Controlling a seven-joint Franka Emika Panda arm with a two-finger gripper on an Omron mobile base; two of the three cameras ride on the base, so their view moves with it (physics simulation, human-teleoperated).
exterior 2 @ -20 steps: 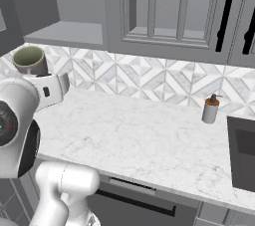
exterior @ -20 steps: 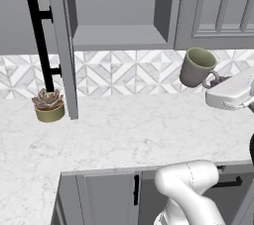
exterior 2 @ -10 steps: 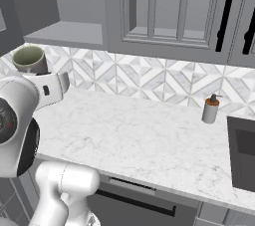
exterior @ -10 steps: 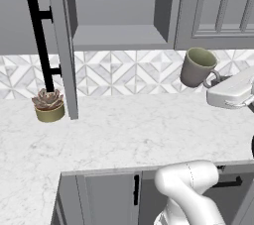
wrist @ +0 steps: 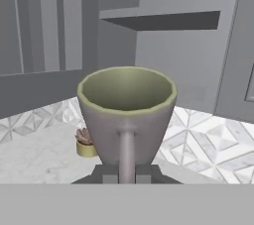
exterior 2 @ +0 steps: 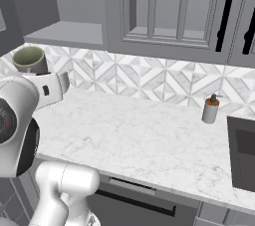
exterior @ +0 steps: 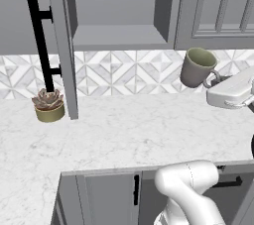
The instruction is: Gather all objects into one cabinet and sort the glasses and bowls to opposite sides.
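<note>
My gripper [exterior: 215, 77] is shut on the handle of a grey-beige mug [exterior: 198, 67] with an olive-green inside, held upright above the counter's right part. In the hand view the mug [wrist: 127, 114] stands just beyond the fingertips [wrist: 110, 173], its handle pointing at the camera. The right base view shows the mug [exterior 2: 31, 59] at the left, over my white hand. Up and to the left of it, an open grey wall cabinet [exterior: 119, 36] has a bare shelf, and its door [exterior: 63, 45] swings out to the left. The second mug and both bowls are out of view.
A potted succulent [exterior: 48, 105] sits on the marble counter [exterior: 129, 135] by the open door's lower edge. Closed panelled cabinets [exterior 2: 169, 11] hang to the right. A soap dispenser [exterior 2: 210, 109] and a dark sink [exterior 2: 243, 150] are at the far right.
</note>
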